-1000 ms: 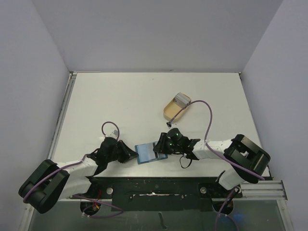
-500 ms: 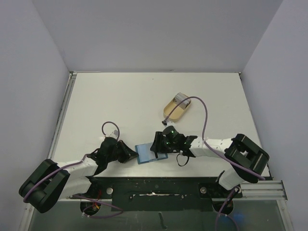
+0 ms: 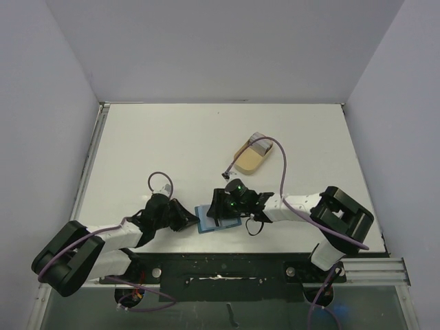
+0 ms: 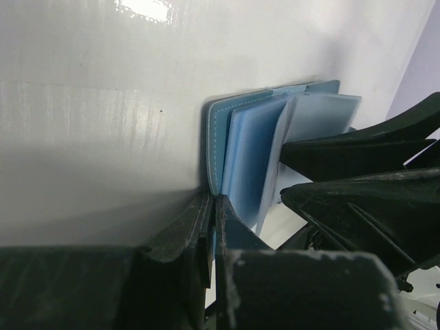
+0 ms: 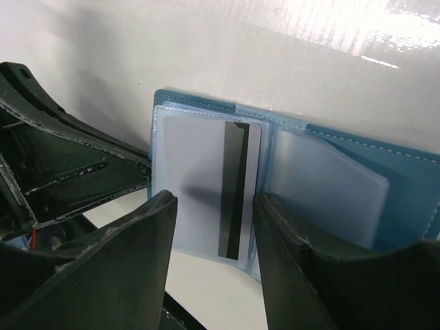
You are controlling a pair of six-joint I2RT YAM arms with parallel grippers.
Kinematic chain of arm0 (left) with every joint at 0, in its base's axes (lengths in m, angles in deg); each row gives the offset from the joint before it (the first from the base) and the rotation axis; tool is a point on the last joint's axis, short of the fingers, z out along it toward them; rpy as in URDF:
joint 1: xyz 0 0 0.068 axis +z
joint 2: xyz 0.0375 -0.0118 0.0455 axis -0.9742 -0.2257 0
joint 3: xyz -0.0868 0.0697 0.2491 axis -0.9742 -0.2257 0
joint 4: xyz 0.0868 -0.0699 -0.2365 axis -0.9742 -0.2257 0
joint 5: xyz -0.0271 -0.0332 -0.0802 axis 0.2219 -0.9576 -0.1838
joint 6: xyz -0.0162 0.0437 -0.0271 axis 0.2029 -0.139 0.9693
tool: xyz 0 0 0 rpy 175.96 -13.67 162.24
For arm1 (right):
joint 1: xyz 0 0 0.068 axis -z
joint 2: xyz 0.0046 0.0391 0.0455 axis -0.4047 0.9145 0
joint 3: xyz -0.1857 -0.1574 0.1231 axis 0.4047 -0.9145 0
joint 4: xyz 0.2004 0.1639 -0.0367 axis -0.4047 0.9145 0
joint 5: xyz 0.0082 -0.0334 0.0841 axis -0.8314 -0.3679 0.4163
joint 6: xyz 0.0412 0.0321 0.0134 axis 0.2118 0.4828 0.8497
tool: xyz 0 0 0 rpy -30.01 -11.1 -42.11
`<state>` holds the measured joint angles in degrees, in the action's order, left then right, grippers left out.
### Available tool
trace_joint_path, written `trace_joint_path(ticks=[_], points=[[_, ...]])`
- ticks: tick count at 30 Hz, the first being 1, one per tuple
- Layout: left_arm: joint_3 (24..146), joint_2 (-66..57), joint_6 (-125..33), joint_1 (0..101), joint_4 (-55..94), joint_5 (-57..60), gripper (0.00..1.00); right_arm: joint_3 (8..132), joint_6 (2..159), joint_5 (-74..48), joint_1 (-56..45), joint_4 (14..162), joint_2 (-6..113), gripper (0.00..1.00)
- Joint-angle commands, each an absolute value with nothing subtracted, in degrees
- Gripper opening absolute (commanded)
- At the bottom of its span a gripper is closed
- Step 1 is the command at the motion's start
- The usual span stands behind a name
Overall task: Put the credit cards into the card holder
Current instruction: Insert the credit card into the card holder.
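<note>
The card holder (image 5: 405,185), a blue bifold wallet (image 3: 221,224), lies spread open near the table's front edge. A grey credit card (image 5: 199,179) with a black stripe sits in its left clear pocket. My right gripper (image 5: 214,201) hovers open just above that card, one finger on each side, holding nothing. In the top view the right gripper (image 3: 217,212) covers most of the wallet. My left gripper (image 4: 213,206) is shut on the wallet's left edge (image 4: 218,151), pinning it down. Another grey card (image 3: 259,143) rests at the far end of a tan dish (image 3: 246,162).
The tan oval dish stands behind the wallet, right of centre. A purple cable (image 3: 276,165) from my right arm arcs over the dish. The two grippers face each other closely across the wallet. Walls close in the table on three sides.
My right gripper has opened wider over the striped card, which is still in the pocket. The right arm has shifted left over the wallet. The left gripper keeps its hold.
</note>
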<state>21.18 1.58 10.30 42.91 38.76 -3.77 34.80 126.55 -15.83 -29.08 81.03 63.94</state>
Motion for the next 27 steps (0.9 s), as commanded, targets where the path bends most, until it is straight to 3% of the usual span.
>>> trace_joint_path(ticks=[1,11,23,27], points=[[22.56,-0.83,8.39,42.61,40.61,-4.43,0.0,37.96,125.73,-14.18,-29.98,78.25,64.12,0.48],[23.58,-0.55,6.58,42.63,38.22,-4.18,0.0,38.96,122.92,-17.14,-29.71,83.46,60.02,0.48],[24.45,1.73,4.22,42.6,37.57,-5.85,0.0,53.7,101.25,-19.53,-21.16,100.67,57.74,0.52],[24.53,2.02,3.19,42.65,38.07,-7.23,0.0,61.45,90.66,-27.19,-16.44,106.78,61.33,0.53]])
